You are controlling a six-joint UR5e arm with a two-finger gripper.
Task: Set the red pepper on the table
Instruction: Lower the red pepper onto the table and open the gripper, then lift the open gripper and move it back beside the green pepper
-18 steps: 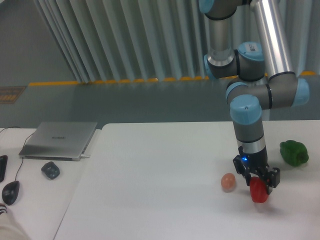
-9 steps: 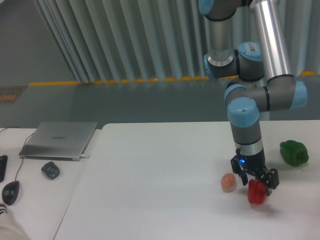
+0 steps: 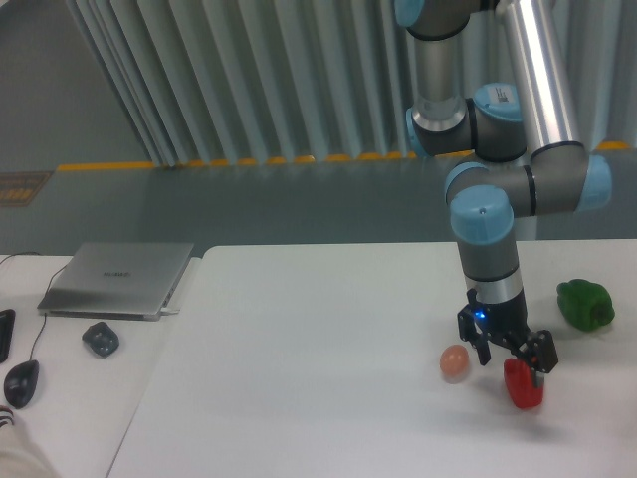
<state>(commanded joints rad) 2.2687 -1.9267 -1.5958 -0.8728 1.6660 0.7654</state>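
Note:
The glossy red pepper (image 3: 524,386) sits just under my gripper (image 3: 514,360), toward the right of the white table (image 3: 299,378). The fingers are open above it, so the gripper has let go of the red pepper. The pepper's underside is on the tabletop, with a faint shadow directly beneath. Its stem is hidden by the fingers. The arm comes down almost vertically from above.
A small tan-orange egg-shaped object (image 3: 454,362) lies just left of the gripper. A green pepper (image 3: 585,305) sits at the right edge. On the adjoining desk are a closed laptop (image 3: 117,279), a dark small object (image 3: 100,340) and a mouse (image 3: 20,382).
The gripper has let go of the red pepper and risen slightly over the last second and the pepper now sits on the tabletop. Nothing else has moved.

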